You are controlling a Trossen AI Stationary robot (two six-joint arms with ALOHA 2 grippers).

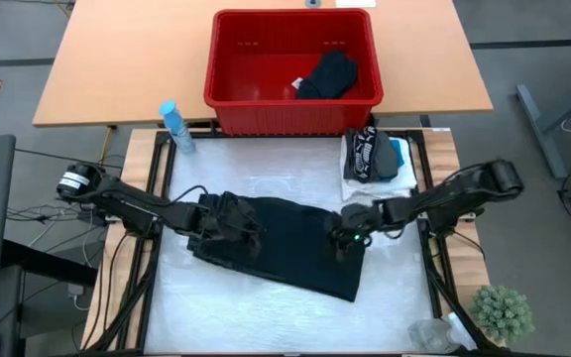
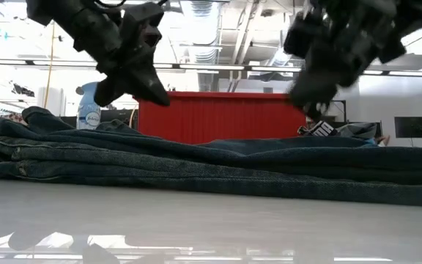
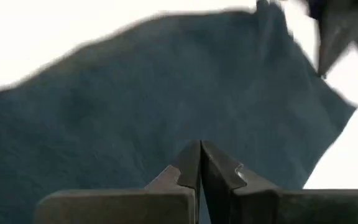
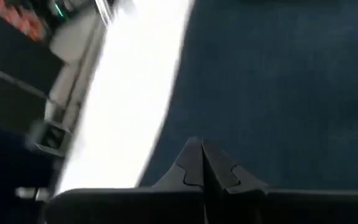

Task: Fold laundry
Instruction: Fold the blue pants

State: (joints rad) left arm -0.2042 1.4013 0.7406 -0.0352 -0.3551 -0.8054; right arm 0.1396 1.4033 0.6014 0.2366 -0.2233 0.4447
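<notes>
Dark blue-black long trousers (image 1: 285, 243) lie folded in flat layers (image 2: 196, 165) on the middle of the white table cover. My left gripper (image 1: 234, 224) hangs shut over their left end, its tips (image 2: 152, 94) clear above the cloth. In the left wrist view the shut fingers (image 3: 201, 149) hold nothing. My right gripper (image 1: 350, 238) is shut over the trousers' right part and, in the low view (image 2: 312, 103), also stands above the cloth. Its wrist view shows the shut fingers (image 4: 201, 146) over the dark fabric (image 4: 278, 87).
A red slotted basket (image 1: 266, 99) with a black garment (image 1: 327, 74) stands beyond the table's far edge. A stack of folded garments (image 1: 373, 159) lies at the far right. A blue bottle (image 1: 174, 126) stands far left, and a small plant (image 1: 502, 309) near right.
</notes>
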